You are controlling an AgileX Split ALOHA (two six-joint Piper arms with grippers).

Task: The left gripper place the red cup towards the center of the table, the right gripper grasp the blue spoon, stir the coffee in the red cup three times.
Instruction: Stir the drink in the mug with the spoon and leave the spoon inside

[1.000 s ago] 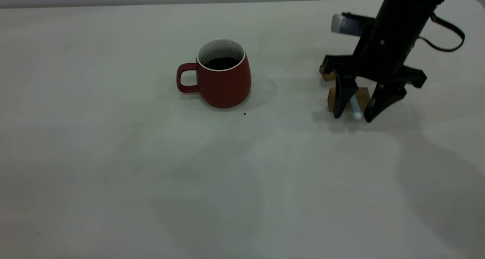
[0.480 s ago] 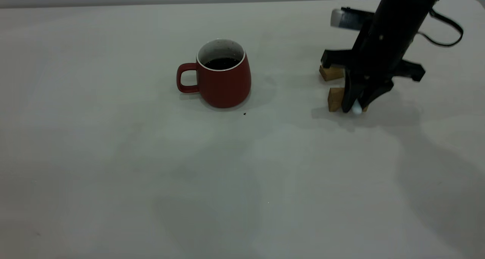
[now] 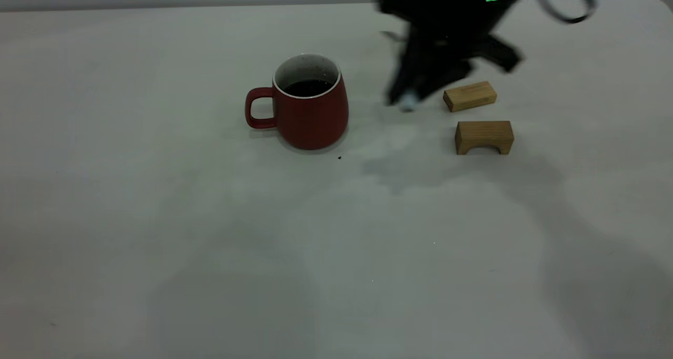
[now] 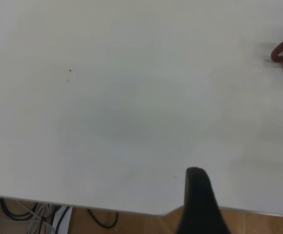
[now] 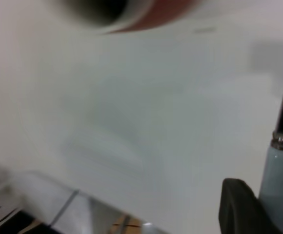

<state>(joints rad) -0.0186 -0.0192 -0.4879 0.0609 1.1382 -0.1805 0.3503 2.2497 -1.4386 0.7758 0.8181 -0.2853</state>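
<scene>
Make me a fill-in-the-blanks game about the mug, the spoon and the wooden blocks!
1. The red cup holds dark ____.
2. The right gripper carries the blue ____ above the table.
3. ____ wooden blocks lie to the cup's right in the exterior view.
4. The cup's handle points toward that view's ____.

Missing words: coffee; spoon; Two; left

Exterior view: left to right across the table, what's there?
Dark red ceramic mug holding dark coffee → right gripper holding the pale blue-handled spoon → two tan wooden blocks.
</scene>
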